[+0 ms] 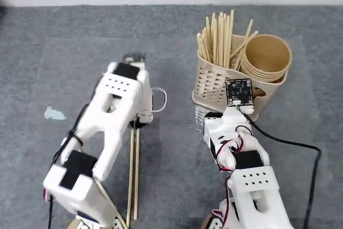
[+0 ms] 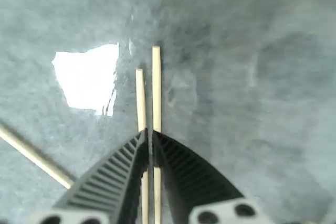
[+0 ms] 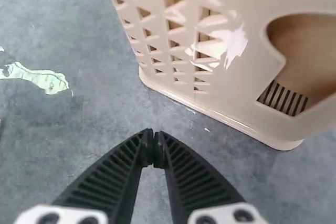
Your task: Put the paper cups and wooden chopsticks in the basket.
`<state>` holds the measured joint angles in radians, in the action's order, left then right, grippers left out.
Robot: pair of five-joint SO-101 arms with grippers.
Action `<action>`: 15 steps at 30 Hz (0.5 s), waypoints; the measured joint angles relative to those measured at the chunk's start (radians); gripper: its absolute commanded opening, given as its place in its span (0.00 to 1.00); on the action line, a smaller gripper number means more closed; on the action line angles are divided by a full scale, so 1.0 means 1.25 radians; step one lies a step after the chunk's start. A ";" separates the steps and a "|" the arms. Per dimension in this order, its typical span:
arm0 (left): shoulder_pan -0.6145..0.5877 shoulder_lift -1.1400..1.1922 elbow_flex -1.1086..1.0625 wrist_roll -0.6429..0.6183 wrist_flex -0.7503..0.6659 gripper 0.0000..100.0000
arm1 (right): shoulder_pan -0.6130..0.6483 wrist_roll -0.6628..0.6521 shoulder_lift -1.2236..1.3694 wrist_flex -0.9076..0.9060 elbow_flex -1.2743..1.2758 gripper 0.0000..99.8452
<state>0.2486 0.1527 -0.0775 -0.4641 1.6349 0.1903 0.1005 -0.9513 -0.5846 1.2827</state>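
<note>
Two wooden chopsticks point(image 1: 134, 175) lie side by side on the grey table, partly under the left arm point(image 1: 115, 116). In the left wrist view my left gripper point(image 2: 149, 134) is shut, its tips just over this pair point(image 2: 156, 87), which runs on beneath the fingers. A third chopstick point(image 2: 34, 156) lies slanted nearby. The beige basket point(image 1: 211, 87) at the back right holds several upright chopsticks point(image 1: 220, 36) and stacked paper cups point(image 1: 266, 57). My right gripper point(image 3: 153, 148) is shut and empty, close in front of the basket wall point(image 3: 173, 40).
A pale scrap point(image 1: 53, 113) lies on the table at the left, and a bright white patch point(image 2: 86, 80) sits beside the chopstick ends. The right arm's black cable point(image 1: 300, 148) trails over the table at the right.
</note>
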 measured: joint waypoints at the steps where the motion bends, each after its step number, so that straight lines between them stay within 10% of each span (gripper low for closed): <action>1: 0.000 -0.016 0.022 0.000 0.017 0.01 | 0.000 0.000 0.000 0.000 0.000 0.01; 15: -0.022 -0.052 -0.137 0.072 0.010 0.02 | 0.000 0.000 0.000 0.000 0.000 0.01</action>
<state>0.2209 0.0882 -0.2493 -0.3736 1.6471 0.1903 0.1005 -0.9513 -0.5846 1.2827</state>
